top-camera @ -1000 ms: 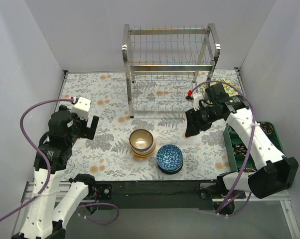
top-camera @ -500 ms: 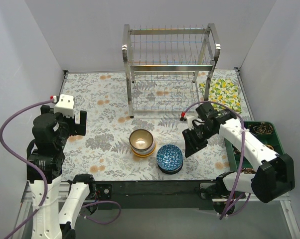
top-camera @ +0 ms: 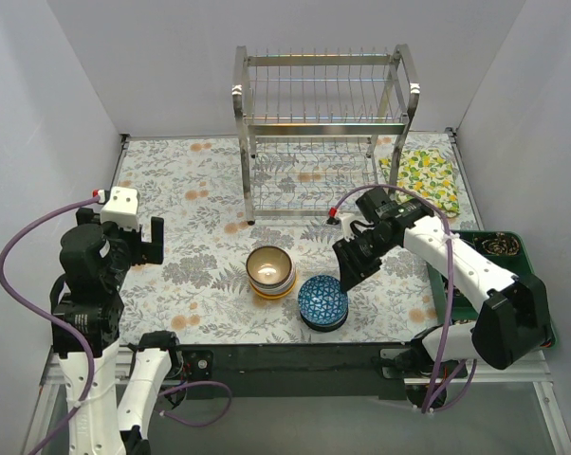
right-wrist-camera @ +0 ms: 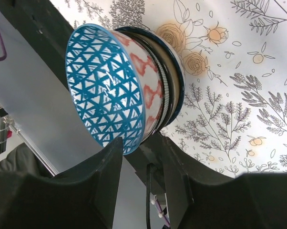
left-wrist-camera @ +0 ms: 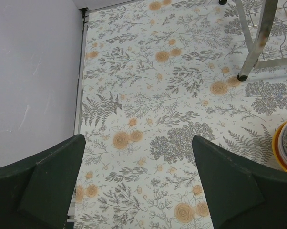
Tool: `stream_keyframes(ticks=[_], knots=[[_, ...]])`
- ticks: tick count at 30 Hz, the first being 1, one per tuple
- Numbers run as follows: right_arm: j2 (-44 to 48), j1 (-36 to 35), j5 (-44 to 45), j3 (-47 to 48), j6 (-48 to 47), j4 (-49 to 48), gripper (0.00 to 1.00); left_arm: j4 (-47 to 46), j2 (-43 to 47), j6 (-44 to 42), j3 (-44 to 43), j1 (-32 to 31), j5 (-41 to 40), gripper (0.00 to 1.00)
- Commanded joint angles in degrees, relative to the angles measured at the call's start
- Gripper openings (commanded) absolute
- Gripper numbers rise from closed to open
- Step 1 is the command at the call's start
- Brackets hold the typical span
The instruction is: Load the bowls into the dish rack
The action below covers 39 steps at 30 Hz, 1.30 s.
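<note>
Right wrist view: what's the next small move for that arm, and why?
Probably ease the right gripper slightly forward: its jaws stand open just at the rim of the blue-patterned bowl, which is not yet between them.

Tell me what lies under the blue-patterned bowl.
The blue-patterned bowl sits nested in a dark-rimmed bowl, with more rims below that. Their insides are covered, so the count is unclear.

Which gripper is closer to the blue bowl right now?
Right. The right gripper is open right at the rim of the blue bowl, on its right side. The left gripper hangs far off to the bowl's left.
</note>
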<state>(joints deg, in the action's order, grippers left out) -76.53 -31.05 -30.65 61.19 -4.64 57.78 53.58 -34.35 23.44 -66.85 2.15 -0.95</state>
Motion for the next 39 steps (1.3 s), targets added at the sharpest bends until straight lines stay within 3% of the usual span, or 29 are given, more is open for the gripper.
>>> stream_keyframes(ticks=[1,14,22,23,39], knots=[[-0.64,-1.82,3.05,1.83,0.6,-0.56,0.46,0.3,0.16,0.55,0.84,0.75,0.86,0.96],[-4.94,-6.04,13.15,5.61,0.6,-1.0,0.38,-0.41,2.27,2.4,4.0,3.56,3.32,0.96],[-4.24,-8.85,15.62,6.13,-1.42,-0.83,0.13,-0.93,4.46,3.45,6.91,5.76,4.64,0.96],[-3.98,-9.12,15.63,6.31,-1.59,-0.83,0.02,-1.02,4.55,3.45,7.0,5.93,4.73,0.96],[2.26,-8.69,7.36,16.76,-3.0,1.81,0.01,-1.9,2.18,2.49,5.68,6.2,6.75,0.96]])
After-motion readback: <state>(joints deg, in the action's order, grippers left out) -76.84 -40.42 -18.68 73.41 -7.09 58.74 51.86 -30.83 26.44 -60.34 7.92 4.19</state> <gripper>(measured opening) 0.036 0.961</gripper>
